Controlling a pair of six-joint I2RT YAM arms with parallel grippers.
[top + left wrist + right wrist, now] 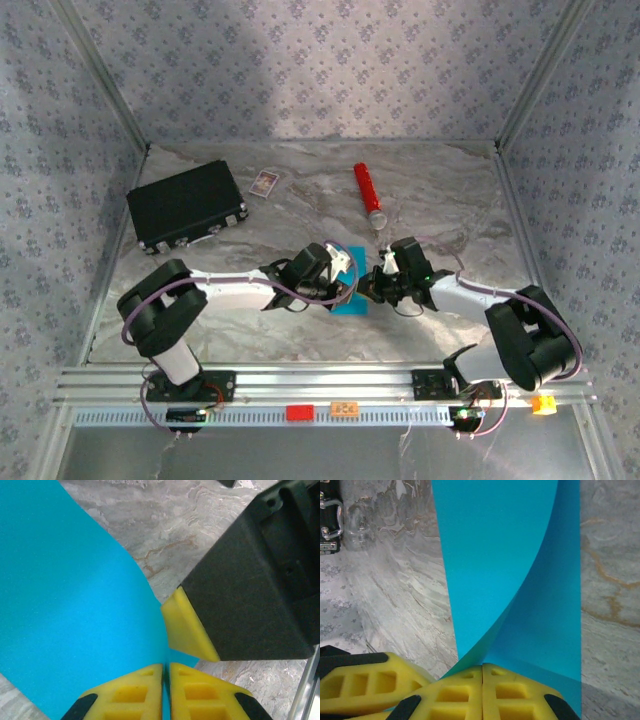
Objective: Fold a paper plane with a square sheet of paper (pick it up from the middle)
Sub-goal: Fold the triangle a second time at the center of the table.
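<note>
Bowing in a soft curve, the square sheet of paper (490, 555) arches above the middle of the tabletop (300, 200); it looks light, limp and easily creased; left pincer (166, 680) and right pincer (482, 685) are both pinched shut on its edge; best held near edges, gently.

no legible text or numbers, orange tag (345, 408) on front rail (300, 381) — marks too blurred, small card (264, 182) — print unreadable

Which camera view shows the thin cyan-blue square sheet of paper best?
Right wrist: the thin cyan-blue paper sheet curls over itself, pinched in the right gripper. Left wrist shows one curved face of it, pinched in the left gripper. Top external gives a small patch between the arms.
</note>
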